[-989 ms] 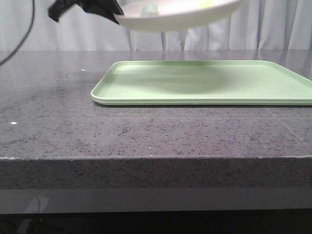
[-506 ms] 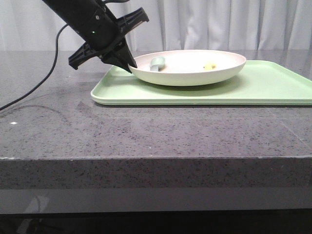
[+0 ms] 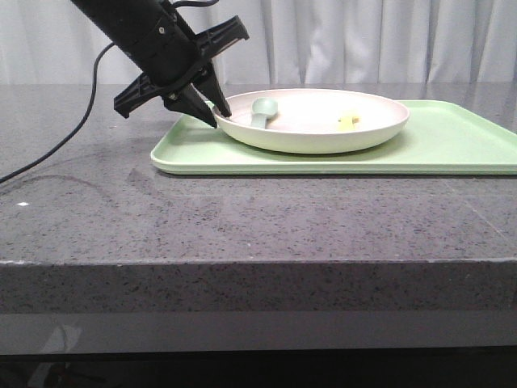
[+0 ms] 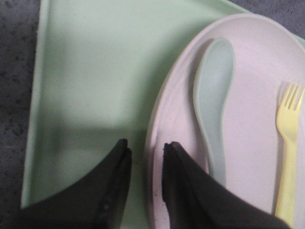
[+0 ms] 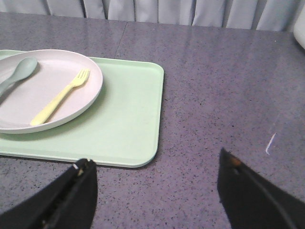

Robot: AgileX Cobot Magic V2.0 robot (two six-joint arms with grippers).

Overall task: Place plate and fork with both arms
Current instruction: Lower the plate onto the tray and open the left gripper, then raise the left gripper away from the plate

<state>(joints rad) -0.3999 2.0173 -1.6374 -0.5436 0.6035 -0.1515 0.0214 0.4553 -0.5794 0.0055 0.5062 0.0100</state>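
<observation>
The plate [image 3: 315,121] sits on the left part of the green tray [image 3: 452,145], the fork [image 5: 61,97] lying in it. The left gripper [image 3: 216,115] straddles its left rim, jaws slightly parted. The right gripper [image 5: 155,183] hangs wide open, empty.

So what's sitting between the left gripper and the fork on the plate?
The pale blue-green spoon lies between the left gripper, at the plate's rim, and the fork. The left wrist view shows it best.
</observation>
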